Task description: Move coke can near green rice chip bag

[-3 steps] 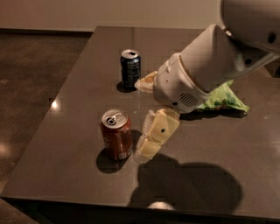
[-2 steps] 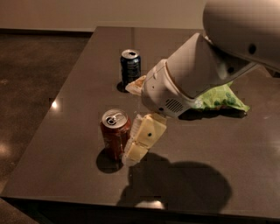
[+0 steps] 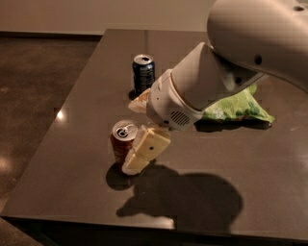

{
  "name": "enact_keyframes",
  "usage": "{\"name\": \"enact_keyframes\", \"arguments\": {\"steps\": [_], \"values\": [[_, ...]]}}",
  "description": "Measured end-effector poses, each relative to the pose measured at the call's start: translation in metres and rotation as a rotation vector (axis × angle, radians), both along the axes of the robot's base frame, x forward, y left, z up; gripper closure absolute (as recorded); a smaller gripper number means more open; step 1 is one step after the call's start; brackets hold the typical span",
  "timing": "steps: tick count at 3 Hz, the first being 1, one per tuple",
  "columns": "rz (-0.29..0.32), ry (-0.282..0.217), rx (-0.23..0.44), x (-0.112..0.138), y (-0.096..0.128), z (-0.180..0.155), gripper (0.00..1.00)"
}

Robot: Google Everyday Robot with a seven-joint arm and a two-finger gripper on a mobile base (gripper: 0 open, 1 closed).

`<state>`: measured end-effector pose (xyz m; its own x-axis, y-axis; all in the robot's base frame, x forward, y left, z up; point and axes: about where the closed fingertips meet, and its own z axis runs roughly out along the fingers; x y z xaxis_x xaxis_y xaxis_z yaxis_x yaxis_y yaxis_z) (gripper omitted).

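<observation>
- The robot's gripper [image 3: 135, 134] is right beside the red-brown coke can with the silver top [image 3: 122, 141], on the side that faces the bag.
- Its two cream fingers [image 3: 149, 146] are spread wide apart. One is just beside the coke can, at its near side. The other is behind the coke can. They do not squeeze anything yet.
- The coke can stands upright on the dark shiny tabletop [image 3: 77, 163].
- I think the step now is reaching for the coke can to grab it.
- Next, the fingers need to go around the coke can and close on it gently, so it does not tip over.
- Then it must go to the crinkled light-green rice chip bag [image 3: 236, 106], which lies flat, well apart from the coke can, partly hidden by the big white arm [image 3: 250, 43].
- A dark blue can [image 3: 144, 72] stands behind the coke can. It should stay alone.
- The tabletop is smooth and shows a dark shadow of the arm.
- Past the coke can there is a brown floor [image 3: 33, 86] and a pale wall [image 3: 96, 14].
</observation>
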<state>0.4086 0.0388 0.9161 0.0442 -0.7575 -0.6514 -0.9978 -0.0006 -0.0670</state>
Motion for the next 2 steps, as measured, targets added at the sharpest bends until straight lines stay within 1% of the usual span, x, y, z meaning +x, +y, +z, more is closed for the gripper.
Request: {"name": "enact_keyframes", "arguments": {"steps": [1, 2], "values": [[0.014, 0.019, -0.001, 0.0015, 0.0043, -0.0041, 0.42], [0.022, 0.03, -0.002, 0.0076, 0.0017, -0.0039, 0.72]]}}
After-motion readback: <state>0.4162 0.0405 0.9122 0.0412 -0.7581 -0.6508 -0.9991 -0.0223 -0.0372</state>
